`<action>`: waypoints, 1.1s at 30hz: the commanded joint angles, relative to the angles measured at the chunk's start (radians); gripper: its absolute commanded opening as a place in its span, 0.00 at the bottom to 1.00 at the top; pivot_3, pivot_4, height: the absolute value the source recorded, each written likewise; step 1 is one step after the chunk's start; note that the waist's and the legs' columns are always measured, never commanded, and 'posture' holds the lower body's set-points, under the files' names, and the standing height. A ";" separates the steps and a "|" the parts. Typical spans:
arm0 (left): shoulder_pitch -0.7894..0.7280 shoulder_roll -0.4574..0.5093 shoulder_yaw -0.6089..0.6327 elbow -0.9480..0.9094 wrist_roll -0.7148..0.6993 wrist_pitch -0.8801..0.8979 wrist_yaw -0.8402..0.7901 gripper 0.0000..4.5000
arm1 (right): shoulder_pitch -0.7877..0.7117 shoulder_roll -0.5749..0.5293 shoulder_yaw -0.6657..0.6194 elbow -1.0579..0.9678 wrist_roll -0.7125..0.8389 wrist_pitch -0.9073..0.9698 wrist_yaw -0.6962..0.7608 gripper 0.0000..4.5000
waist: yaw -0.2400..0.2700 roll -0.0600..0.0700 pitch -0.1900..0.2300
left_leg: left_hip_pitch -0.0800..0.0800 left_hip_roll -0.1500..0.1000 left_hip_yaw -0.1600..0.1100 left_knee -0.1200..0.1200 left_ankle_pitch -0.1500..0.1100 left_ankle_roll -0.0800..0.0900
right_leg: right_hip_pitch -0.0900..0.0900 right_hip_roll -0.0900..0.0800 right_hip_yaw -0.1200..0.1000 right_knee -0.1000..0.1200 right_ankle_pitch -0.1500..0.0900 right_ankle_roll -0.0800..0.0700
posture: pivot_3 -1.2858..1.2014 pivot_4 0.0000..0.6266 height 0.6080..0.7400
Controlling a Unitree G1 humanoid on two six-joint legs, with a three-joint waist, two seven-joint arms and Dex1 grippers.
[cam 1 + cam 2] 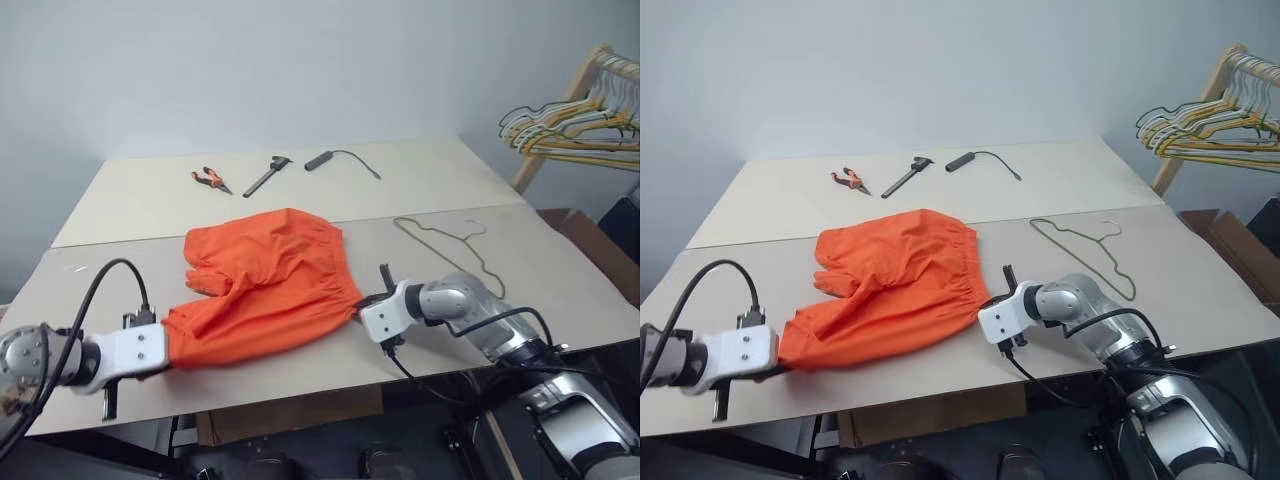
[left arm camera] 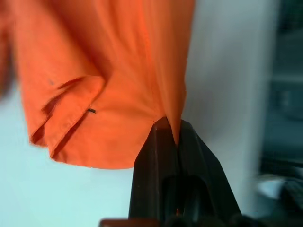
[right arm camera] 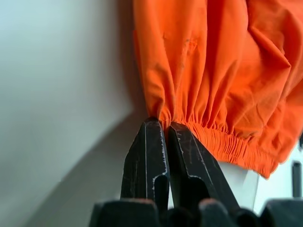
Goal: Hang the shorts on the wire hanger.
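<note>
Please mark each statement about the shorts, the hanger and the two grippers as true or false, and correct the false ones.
1. Both grippers are shut on the shorts. True: the left gripper pinches a hem corner, the right gripper the elastic waistband.
2. The wire hanger already carries the shorts. False: it lies flat on the table, apart from them.
3. Orange-handled pliers lie beyond the shorts. True.
4. The bunch of hangers lies on the table. False: it hangs on a wooden rack.
</note>
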State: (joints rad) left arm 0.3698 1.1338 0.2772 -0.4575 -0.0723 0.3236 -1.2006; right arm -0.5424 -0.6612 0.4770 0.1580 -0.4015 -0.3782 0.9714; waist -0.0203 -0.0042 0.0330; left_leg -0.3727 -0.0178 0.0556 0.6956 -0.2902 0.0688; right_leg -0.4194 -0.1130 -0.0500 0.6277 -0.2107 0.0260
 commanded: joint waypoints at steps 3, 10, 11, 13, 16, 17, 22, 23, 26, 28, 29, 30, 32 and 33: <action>0.081 -0.020 0.075 -0.147 -0.057 0.156 -0.009 0.00 | 0.010 -0.061 -0.010 -0.098 0.073 0.015 0.126 0.00 | 0.015 -0.002 0.001 | 0.003 0.001 0.000 0.000 0.000 0.000 | 0.000 0.001 0.000 0.001 0.000 0.001 | 0.53 0.00 1.00; 0.129 -0.018 0.132 -0.250 -0.135 0.217 -0.073 0.00 | 0.021 -0.115 -0.003 -0.146 0.114 -0.006 0.220 0.00 | 0.023 -0.002 0.001 | 0.004 0.002 0.002 0.000 0.001 -0.002 | 0.000 0.002 0.002 0.001 0.000 -0.001 | 0.52 0.00 1.00; 0.133 -0.023 0.145 -0.272 -0.159 0.230 -0.085 0.00 | 0.026 -0.121 -0.003 -0.150 0.115 -0.009 0.224 0.00 | 0.024 -0.002 0.001 | 0.003 0.002 0.003 0.000 0.001 -0.002 | -0.001 0.002 0.002 0.001 0.000 -0.001 | 0.52 0.00 1.00; 0.152 -0.028 0.166 -0.308 -0.192 0.250 -0.103 0.00 | 0.037 -0.137 -0.002 -0.164 0.125 -0.009 0.242 0.00 | 0.024 -0.003 0.001 | 0.003 0.001 0.003 0.000 0.001 -0.001 | -0.001 0.001 0.003 0.000 0.000 -0.001 | 0.52 0.00 1.00; 0.193 -0.037 0.192 -0.338 -0.211 0.256 -0.123 0.00 | 0.053 -0.154 -0.007 -0.181 0.136 -0.011 0.256 0.00 | 0.025 -0.003 0.001 | 0.002 0.001 0.005 0.000 0.000 -0.001 | 0.000 0.001 0.005 0.000 0.000 -0.001 | 0.52 0.00 1.00; 0.211 -0.041 0.198 -0.343 -0.212 0.251 -0.130 0.00 | 0.057 -0.155 -0.009 -0.185 0.139 -0.013 0.254 0.00 | 0.024 -0.003 0.001 | 0.002 0.001 0.006 0.000 0.000 -0.001 | -0.001 0.001 0.005 0.000 0.000 -0.001 | 0.52 0.00 1.00; 0.283 -0.041 0.179 -0.303 -0.151 0.194 -0.119 0.00 | 0.070 -0.148 -0.008 -0.192 0.147 -0.013 0.248 0.00 | 0.021 -0.003 0.002 | 0.003 0.002 0.006 0.000 0.000 -0.001 | -0.001 0.002 0.006 0.000 -0.001 -0.002 | 0.52 0.00 1.00; 0.290 -0.042 0.167 -0.285 -0.138 0.174 -0.112 0.00 | 0.072 -0.148 -0.006 -0.191 0.152 -0.019 0.252 0.00 | 0.021 -0.003 0.002 | 0.003 0.002 0.006 0.000 0.000 -0.001 | 0.000 0.002 0.006 0.000 -0.002 -0.003 | 0.52 0.00 1.00; 0.283 -0.055 0.131 -0.242 -0.103 0.114 -0.081 0.13 | 0.075 -0.157 -0.004 -0.193 0.157 -0.022 0.261 0.14 | 0.022 -0.003 0.002 | 0.004 0.002 0.007 0.000 0.000 -0.001 | 0.000 0.002 0.006 0.000 -0.003 -0.006 | 0.52 0.00 1.00; 0.277 -0.064 0.130 -0.234 -0.108 0.090 -0.082 0.29 | 0.077 -0.169 -0.012 -0.194 0.168 -0.024 0.269 0.29 | 0.024 -0.004 0.002 | 0.004 0.002 0.007 0.000 0.000 -0.001 | -0.001 0.002 0.006 0.000 -0.003 -0.006 | 0.52 0.00 1.00; 0.274 -0.066 0.138 -0.232 -0.115 0.086 -0.086 0.35 | 0.077 -0.170 -0.021 -0.197 0.182 -0.015 0.271 0.36 | 0.025 -0.004 0.002 | 0.004 0.002 0.007 0.000 0.000 -0.001 | -0.001 0.002 0.006 0.000 -0.003 -0.006 | 0.52 0.00 1.00; 0.274 -0.067 0.153 -0.231 -0.122 0.083 -0.094 0.41 | 0.077 -0.176 -0.032 -0.204 0.208 -0.001 0.283 0.43 | 0.026 -0.004 0.002 | 0.004 0.002 0.007 0.000 0.000 -0.001 | -0.001 0.002 0.006 0.000 -0.003 -0.006 | 0.52 0.00 1.00; 0.267 -0.071 0.199 -0.222 -0.155 0.077 -0.120 0.57 | 0.082 -0.198 -0.061 -0.212 0.274 0.034 0.312 0.59 | 0.028 -0.004 0.002 | 0.004 0.002 0.007 0.000 0.000 0.000 | -0.002 0.001 0.006 0.000 -0.003 -0.006 | 0.52 0.00 1.00; 0.261 -0.076 0.227 -0.216 -0.179 0.076 -0.135 0.64 | 0.085 -0.210 -0.084 -0.217 0.329 0.065 0.331 0.67 | 0.029 -0.004 0.002 | 0.003 0.002 0.007 0.000 0.000 0.000 | -0.002 0.001 0.006 0.000 -0.003 -0.006 | 0.52 0.00 1.00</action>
State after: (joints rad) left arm 0.6420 1.0603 0.4447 -0.6748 -0.2156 0.4146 -1.3155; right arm -0.4506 -0.8478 0.4642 -0.0249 -0.1522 -0.3493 1.2784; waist 0.0091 -0.0085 0.0350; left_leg -0.3694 -0.0162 0.0626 0.6958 -0.2904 0.0686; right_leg -0.4212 -0.1121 -0.0437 0.6272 -0.2138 0.0201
